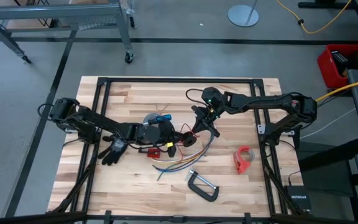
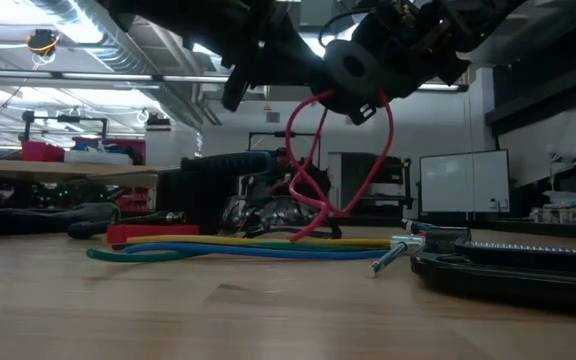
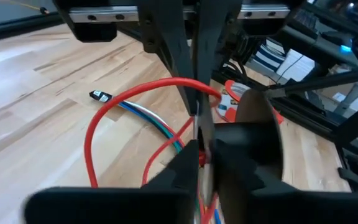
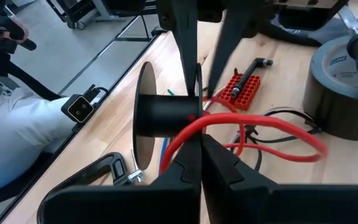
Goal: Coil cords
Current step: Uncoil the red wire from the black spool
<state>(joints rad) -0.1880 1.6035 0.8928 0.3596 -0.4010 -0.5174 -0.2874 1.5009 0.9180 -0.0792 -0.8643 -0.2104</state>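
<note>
A red cord (image 2: 313,160) hangs in loose loops between my two grippers above the table's middle. My left gripper (image 3: 197,152) comes from the table's left and is shut on it. My right gripper (image 4: 201,146) comes from the right, meets the left one tip to tip (image 1: 194,129), and is shut on the same cord. A black spool-shaped piece (image 4: 163,112) sticks out sideways beside the fingertips; what holds it I cannot tell. The bundle of yellow, blue and green strands (image 2: 248,245) lies flat on the table below. A thin black wire (image 4: 284,114) lies by the tape roll. My left gripper pinches the red cord (image 3: 200,159) between its two fingers, with a single strand showing there. The fingers come from the table's left, slanting slightly down. The cord is lifted, and a slack loop (image 3: 104,112) curves away beside them. My right gripper pinches the red cord (image 4: 190,122) at its fingertips, coming from the table's right and slanting slightly down. The cord runs across the fingers. Slack loops hang below, and the lowest bend (image 2: 311,225) reaches down to about the table.
A grey tape roll (image 4: 340,81) with a blue-handled tool (image 1: 162,116) stands just beyond the grippers, and a red studded plate (image 4: 241,90) lies below them. A black glove (image 1: 114,151) lies at the left. A C-clamp (image 1: 202,185) and a red dispenser (image 1: 244,158) lie at the near right.
</note>
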